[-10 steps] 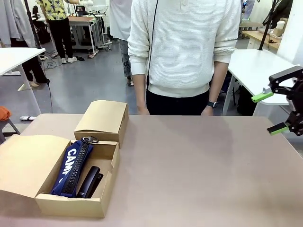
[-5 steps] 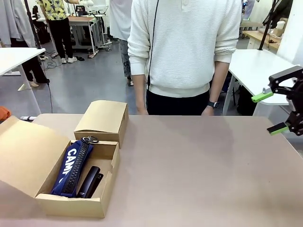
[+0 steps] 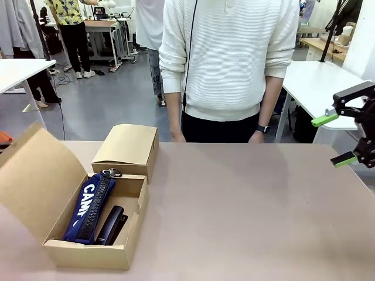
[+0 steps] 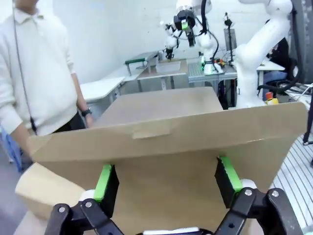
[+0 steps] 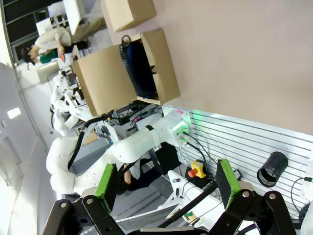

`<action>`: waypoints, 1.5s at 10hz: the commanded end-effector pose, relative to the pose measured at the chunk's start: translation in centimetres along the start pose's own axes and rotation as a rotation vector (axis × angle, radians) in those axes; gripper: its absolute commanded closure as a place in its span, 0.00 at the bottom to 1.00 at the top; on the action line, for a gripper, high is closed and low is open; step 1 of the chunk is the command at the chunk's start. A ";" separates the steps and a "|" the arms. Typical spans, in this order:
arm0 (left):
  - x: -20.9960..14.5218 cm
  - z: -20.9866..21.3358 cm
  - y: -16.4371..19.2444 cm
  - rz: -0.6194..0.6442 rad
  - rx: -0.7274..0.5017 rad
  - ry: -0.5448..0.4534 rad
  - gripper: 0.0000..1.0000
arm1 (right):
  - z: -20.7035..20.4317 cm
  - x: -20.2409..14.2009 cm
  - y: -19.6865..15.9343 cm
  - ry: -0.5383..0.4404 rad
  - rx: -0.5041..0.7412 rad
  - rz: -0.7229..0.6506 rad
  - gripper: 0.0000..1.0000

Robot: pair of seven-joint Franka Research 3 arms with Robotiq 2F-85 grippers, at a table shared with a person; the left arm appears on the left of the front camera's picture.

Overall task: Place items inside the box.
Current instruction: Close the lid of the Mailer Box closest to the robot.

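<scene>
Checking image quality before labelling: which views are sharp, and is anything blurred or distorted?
Front view: evenly lit and sharp, the pencil case lettering readable. Left wrist view: the box flap close up, soft. Right wrist view: rolled sideways, wide-angle bending, the table pale.

Narrower closed cardboard box [image 3: 128, 148] on table [image 3: 246, 205]; person [image 3: 228, 64] standing at far side.

The beige-brown table [image 3: 246, 205] carries two cardboard boxes at its left side: the open box [image 3: 96, 253] near the front edge (flap lid raised) and a narrower closed box [image 3: 126, 149] just behind it, touching
</scene>
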State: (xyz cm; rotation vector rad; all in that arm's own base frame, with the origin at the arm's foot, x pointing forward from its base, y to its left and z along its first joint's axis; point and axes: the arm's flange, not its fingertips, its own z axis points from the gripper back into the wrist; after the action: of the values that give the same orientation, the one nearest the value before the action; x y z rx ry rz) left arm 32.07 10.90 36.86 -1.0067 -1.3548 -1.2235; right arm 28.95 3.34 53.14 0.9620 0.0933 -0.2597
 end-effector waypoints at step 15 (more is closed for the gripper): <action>0.7 -13.8 -11.6 0.155 -0.179 0.230 0.00 | 0.1 0.1 -0.1 0.003 0.004 0.025 0.00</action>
State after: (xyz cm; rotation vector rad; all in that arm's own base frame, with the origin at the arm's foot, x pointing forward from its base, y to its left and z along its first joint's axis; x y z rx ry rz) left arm 37.67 -6.07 31.66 -1.0009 -0.9537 -1.4424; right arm 28.96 3.33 53.20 0.9617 0.0933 -0.2590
